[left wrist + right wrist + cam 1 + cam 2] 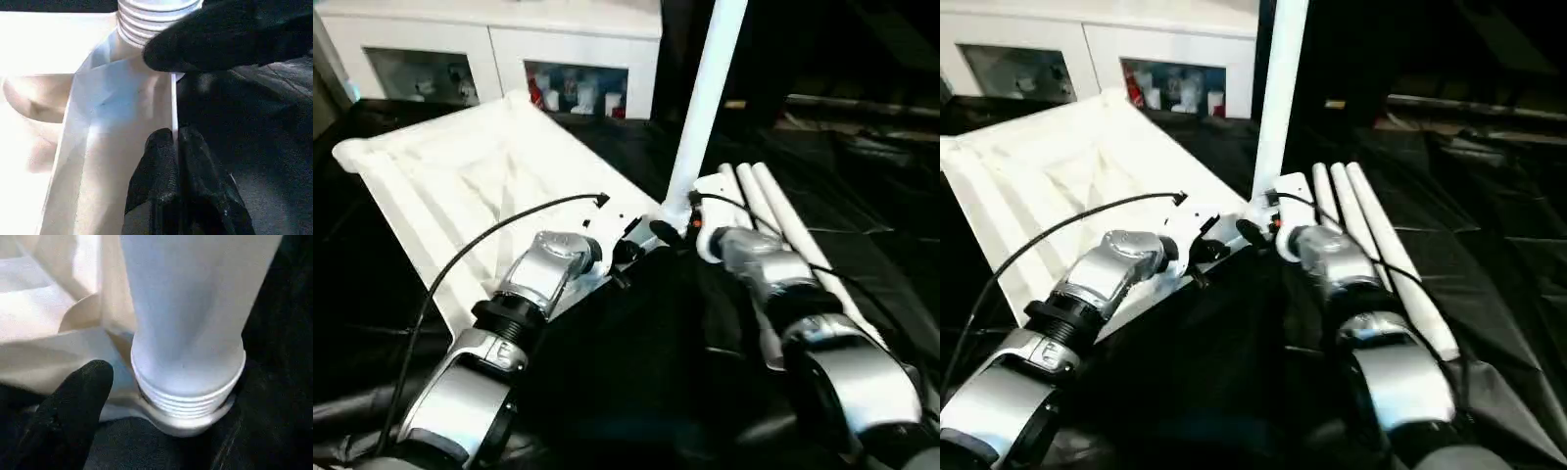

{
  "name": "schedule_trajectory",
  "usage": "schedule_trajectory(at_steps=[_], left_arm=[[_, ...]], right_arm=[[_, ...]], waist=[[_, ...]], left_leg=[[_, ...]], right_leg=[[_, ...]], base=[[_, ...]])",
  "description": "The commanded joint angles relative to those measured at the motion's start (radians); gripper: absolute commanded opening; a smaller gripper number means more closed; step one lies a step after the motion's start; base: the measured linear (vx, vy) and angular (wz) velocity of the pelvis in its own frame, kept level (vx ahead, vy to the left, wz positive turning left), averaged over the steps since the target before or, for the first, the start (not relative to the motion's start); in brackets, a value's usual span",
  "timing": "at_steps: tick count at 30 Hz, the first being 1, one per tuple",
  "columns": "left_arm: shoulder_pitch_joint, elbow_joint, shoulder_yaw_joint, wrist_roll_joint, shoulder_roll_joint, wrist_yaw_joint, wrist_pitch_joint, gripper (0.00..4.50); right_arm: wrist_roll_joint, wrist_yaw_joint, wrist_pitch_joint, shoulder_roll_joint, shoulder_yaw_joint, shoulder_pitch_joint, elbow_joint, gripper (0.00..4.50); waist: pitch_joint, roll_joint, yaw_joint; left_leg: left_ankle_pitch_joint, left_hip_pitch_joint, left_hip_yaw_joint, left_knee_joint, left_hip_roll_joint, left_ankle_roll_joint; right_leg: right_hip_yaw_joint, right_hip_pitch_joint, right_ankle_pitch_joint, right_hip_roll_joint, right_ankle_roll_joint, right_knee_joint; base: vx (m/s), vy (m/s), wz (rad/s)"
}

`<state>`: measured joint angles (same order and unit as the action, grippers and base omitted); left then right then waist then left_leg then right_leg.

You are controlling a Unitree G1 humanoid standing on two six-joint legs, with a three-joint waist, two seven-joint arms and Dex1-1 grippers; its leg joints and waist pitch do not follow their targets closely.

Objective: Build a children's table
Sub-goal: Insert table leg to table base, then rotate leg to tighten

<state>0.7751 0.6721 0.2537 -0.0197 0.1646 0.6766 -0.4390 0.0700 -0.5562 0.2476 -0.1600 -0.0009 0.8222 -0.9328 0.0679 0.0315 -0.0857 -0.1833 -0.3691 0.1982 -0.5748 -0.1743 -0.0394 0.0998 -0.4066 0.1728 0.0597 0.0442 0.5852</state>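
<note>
The white tabletop lies underside up on black cloth. One white leg stands upright in its near right corner socket, and its threaded end sits in the socket. My left gripper is shut on the thin rim wall of the tabletop next to that socket. My right gripper is at the foot of the upright leg and stands open. One of its fingers is apart from the leg. Three more legs lie side by side to the right.
A white cabinet with glass doors stands behind the tabletop. Black cloth covers the work surface around the work. A black cable arches over my left forearm.
</note>
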Motion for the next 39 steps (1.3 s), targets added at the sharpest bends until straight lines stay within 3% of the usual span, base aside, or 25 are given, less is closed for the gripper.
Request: schedule_trajectory(at_steps=[1,4,5,10,13,20,21,22,23,27,34,39], left_arm=[[0.006,-0.036,0.008,-0.005,0.009,0.020,0.025,0.00],[-0.001,-0.044,0.008,-0.004,0.021,0.037,0.035,0.00],[-0.007,-0.049,0.010,-0.004,0.033,0.059,0.061,0.00],[-0.036,-0.095,0.022,0.006,0.071,0.125,0.076,0.00],[-0.060,-0.126,0.035,0.011,0.099,0.180,0.103,0.00],[-0.120,-0.240,0.041,0.065,0.145,0.316,0.142,0.00],[-0.130,-0.262,0.044,0.075,0.152,0.337,0.142,0.00],[-0.141,-0.283,0.048,0.084,0.157,0.356,0.138,0.00],[-0.159,-0.320,0.057,0.096,0.166,0.384,0.133,0.00],[-0.178,-0.359,0.074,0.095,0.178,0.405,0.127,0.00],[-0.218,-0.433,0.088,0.098,0.199,0.437,0.106,0.00],[-0.223,-0.443,0.093,0.090,0.200,0.438,0.103,0.00]], right_arm=[[0.012,-0.085,0.039,-0.013,0.030,-0.036,0.073,4.49],[0.028,-0.155,0.061,-0.048,0.045,-0.081,0.166,4.49],[0.036,-0.208,0.065,-0.082,0.058,-0.119,0.244,4.49],[0.038,-0.239,0.038,-0.158,0.052,-0.180,0.382,4.49],[0.063,-0.307,0.045,-0.202,0.047,-0.234,0.498,4.49],[0.075,-0.432,0.040,-0.293,0.078,-0.325,0.635,4.49],[0.078,-0.445,0.042,-0.301,0.083,-0.333,0.644,4.49],[0.080,-0.453,0.043,-0.308,0.090,-0.341,0.655,4.49],[0.070,-0.453,0.038,-0.316,0.105,-0.351,0.662,4.49],[0.043,-0.424,0.011,-0.310,0.107,-0.347,0.639,4.49],[0.061,-0.474,0.005,-0.318,0.130,-0.374,0.672,4.49],[0.059,-0.476,-0.006,-0.314,0.139,-0.374,0.656,4.49]], waist=[[-0.085,-0.006,-0.005],[-0.080,-0.005,-0.010],[-0.077,-0.005,-0.016],[-0.074,-0.004,-0.014],[-0.074,-0.006,-0.017],[-0.080,-0.010,-0.030],[-0.076,0.007,0.050],[-0.089,-0.025,-0.033],[-0.073,-0.007,-0.020],[-0.074,-0.011,-0.035],[-0.075,-0.008,-0.037],[-0.078,-0.009,-0.041]], left_leg=[[0.003,0.014,-0.028,0.044,-0.069,0.138],[-0.038,0.012,-0.029,0.046,-0.070,0.132],[-0.076,0.013,-0.030,0.047,-0.072,0.116],[-0.126,0.018,-0.032,0.051,-0.073,0.063],[-0.113,0.017,-0.032,0.050,-0.072,0.067],[-0.077,0.018,-0.031,0.044,-0.073,0.086],[-0.106,0.003,-0.029,0.049,-0.068,0.096],[-0.074,0.029,-0.043,0.039,-0.077,0.088],[-0.099,0.010,-0.032,0.045,-0.075,0.088],[-0.123,0.025,-0.025,0.043,-0.074,0.063],[-0.118,0.015,-0.030,0.043,-0.071,0.058],[-0.091,0.014,-0.030,0.040,-0.070,0.066]], right_leg=[[-0.070,0.068,-0.103,0.112,0.266,-0.030],[-0.069,0.070,-0.022,0.115,0.257,-0.041],[-0.068,0.072,0.055,0.112,0.230,-0.050],[-0.070,0.066,0.183,0.113,0.197,-0.060],[-0.071,0.066,0.172,0.109,0.183,-0.058],[-0.070,0.064,0.084,0.108,0.210,-0.045],[-0.076,0.067,0.048,0.101,0.233,-0.044],[-0.062,0.066,0.051,0.117,0.243,-0.034],[-0.070,0.069,0.088,0.107,0.235,-0.041],[-0.074,0.055,0.172,0.106,0.205,-0.052],[-0.072,0.062,0.202,0.107,0.171,-0.051],[-0.071,0.062,0.156,0.104,0.180,-0.045]], base=[[0.000,0.000,0.00],[0.000,0.000,0.00],[0.000,0.000,0.00],[0.000,0.000,0.00],[0.000,0.000,0.00],[0.000,0.000,0.00],[0.000,0.000,0.00],[0.000,0.000,0.00],[0.000,0.000,0.00],[0.000,0.000,0.00],[0.000,0.000,0.00],[0.000,0.000,0.00]])
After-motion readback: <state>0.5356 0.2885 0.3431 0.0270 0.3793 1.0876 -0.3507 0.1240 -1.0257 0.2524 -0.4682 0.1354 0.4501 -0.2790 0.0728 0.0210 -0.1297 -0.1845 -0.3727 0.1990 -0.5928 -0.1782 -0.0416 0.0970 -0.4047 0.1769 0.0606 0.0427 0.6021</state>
